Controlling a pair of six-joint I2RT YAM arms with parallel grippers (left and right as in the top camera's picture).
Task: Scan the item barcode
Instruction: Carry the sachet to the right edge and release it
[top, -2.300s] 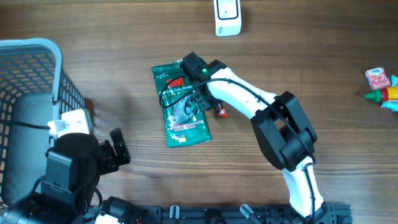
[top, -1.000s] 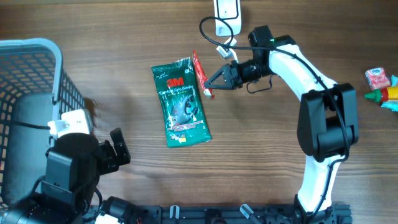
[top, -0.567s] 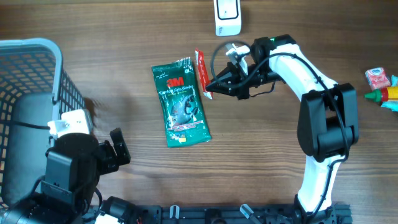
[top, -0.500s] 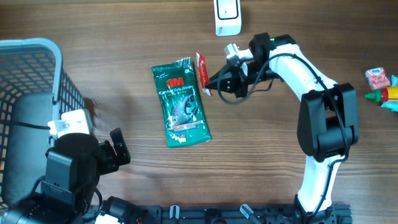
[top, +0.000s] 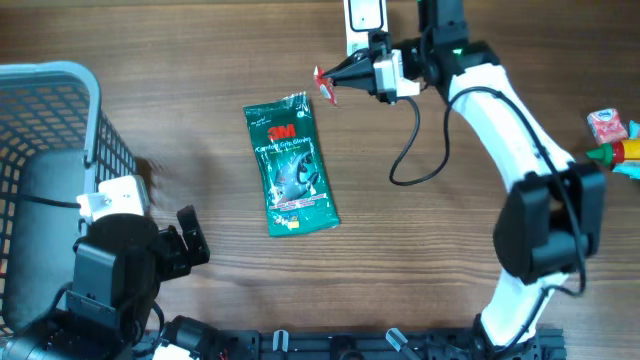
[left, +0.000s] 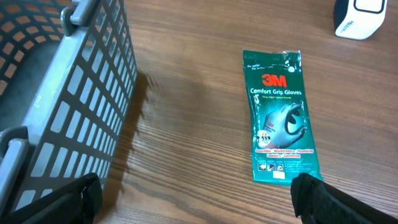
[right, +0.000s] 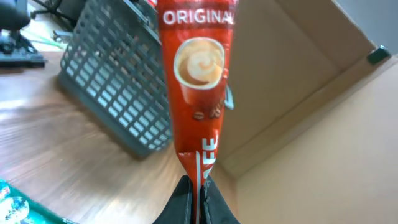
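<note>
Right gripper (top: 337, 81) pinching sachet (top: 322, 86) end, scanner (top: 365, 24) near

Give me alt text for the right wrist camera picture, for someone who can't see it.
The right gripper pinches the lower end of a red coffee sachet marked ORIGINAL, which runs up the middle of the frame. Behind it, blurred, a grey mesh basket stands on the wooden table.

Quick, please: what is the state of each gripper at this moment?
Left gripper: open, holding nothing.
Right gripper: shut on the red coffee sachet.
</note>
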